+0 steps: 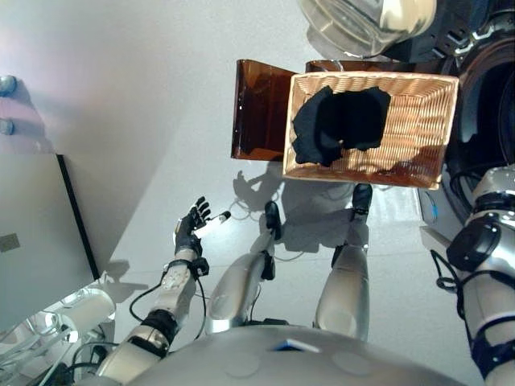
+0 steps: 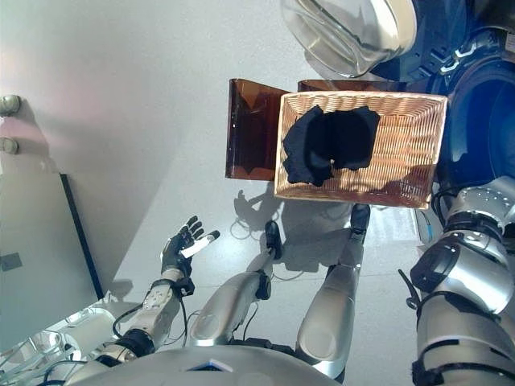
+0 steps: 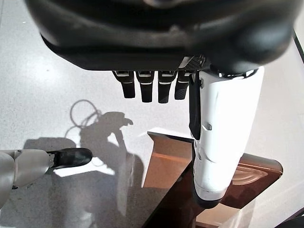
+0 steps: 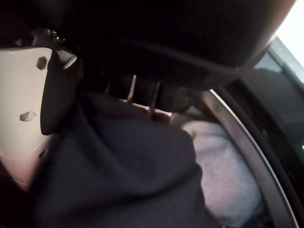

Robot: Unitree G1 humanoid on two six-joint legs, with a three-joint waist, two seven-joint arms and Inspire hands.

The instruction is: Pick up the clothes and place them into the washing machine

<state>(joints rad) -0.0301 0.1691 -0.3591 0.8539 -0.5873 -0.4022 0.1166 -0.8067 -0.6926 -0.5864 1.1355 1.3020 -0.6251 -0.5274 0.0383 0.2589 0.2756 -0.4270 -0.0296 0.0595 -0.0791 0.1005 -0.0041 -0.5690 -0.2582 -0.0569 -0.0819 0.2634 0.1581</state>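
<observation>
A shallow wicker basket (image 1: 420,121) rests on a low dark brown box (image 1: 257,108) beside the washing machine (image 2: 483,121). Black clothes (image 1: 338,125) lie bunched in the basket's left half. My right arm (image 1: 491,241) reaches off toward the machine on the right. In the right wrist view my right hand (image 4: 142,38) is curled on a dark navy garment (image 4: 128,166) inside the drum, over a light grey garment (image 4: 223,180) next to the drum's metal rim (image 4: 247,142). My left hand (image 1: 191,227) is open and empty above the floor at the lower left; it also shows in the left wrist view (image 3: 166,33).
The machine's round glass door (image 1: 362,20) hangs open above the basket's far edge. A grey cabinet (image 1: 32,241) with a dark edge stands at the left. Bare grey floor lies between my left hand and the brown box.
</observation>
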